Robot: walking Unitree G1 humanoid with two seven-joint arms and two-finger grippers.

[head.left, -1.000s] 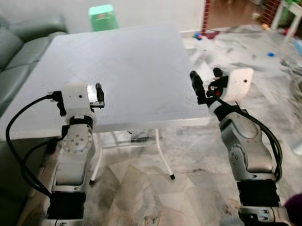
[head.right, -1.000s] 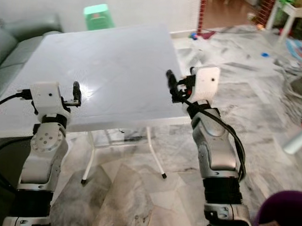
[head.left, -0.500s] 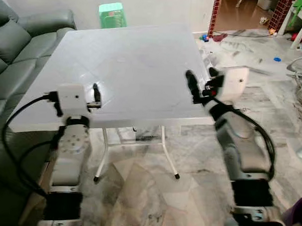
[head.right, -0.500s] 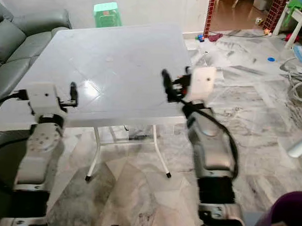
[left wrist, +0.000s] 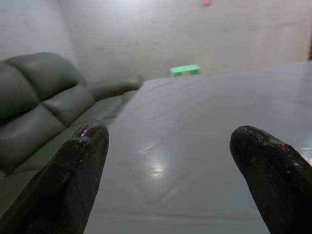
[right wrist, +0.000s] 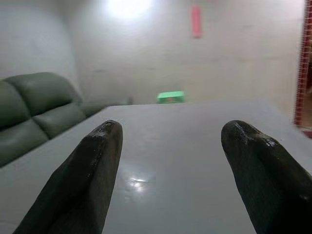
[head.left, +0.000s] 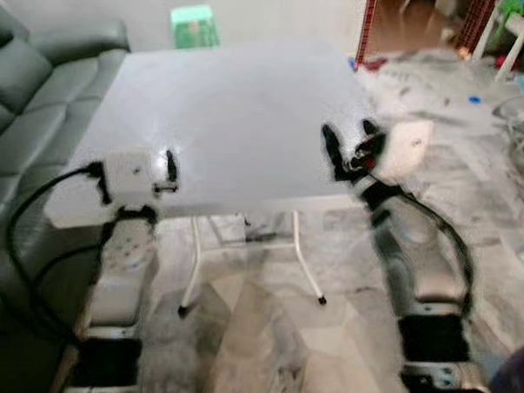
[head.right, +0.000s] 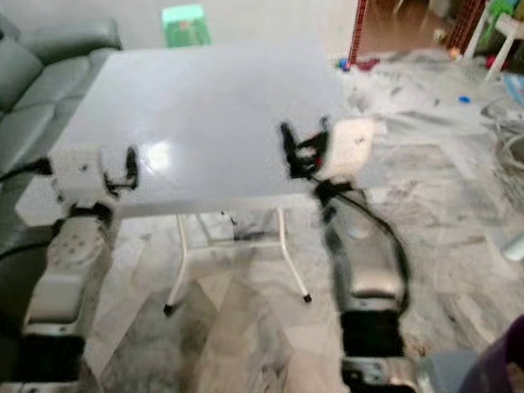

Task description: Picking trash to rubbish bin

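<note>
Both arms are raised in front of a white folding table whose surface (head.left: 240,108) catches a glare spot near the front edge. The left gripper (head.left: 170,168) sits over the near left corner of that surface, and its wrist view shows the two black fingers (left wrist: 73,175) spread wide with nothing between them. The right gripper (head.left: 347,146) hovers at the near right edge, fingers (right wrist: 92,165) also spread apart and empty, pointing across the table toward the far wall.

A grey-green sofa (head.left: 27,90) runs along the left side of the table, close against it. A green stool (head.left: 193,24) stands beyond the far edge, by the wall. The floor (head.left: 265,336) is grey marble tile, and the table's thin white legs (head.left: 307,268) stand on it.

The rubbish bin (head.right: 502,381), a purple rim, pokes into the bottom right corner of the right eye view, down beside the right arm. Off to the far right there's scattered clutter on the floor, too blurred to identify, so I can't pick out any trash.
</note>
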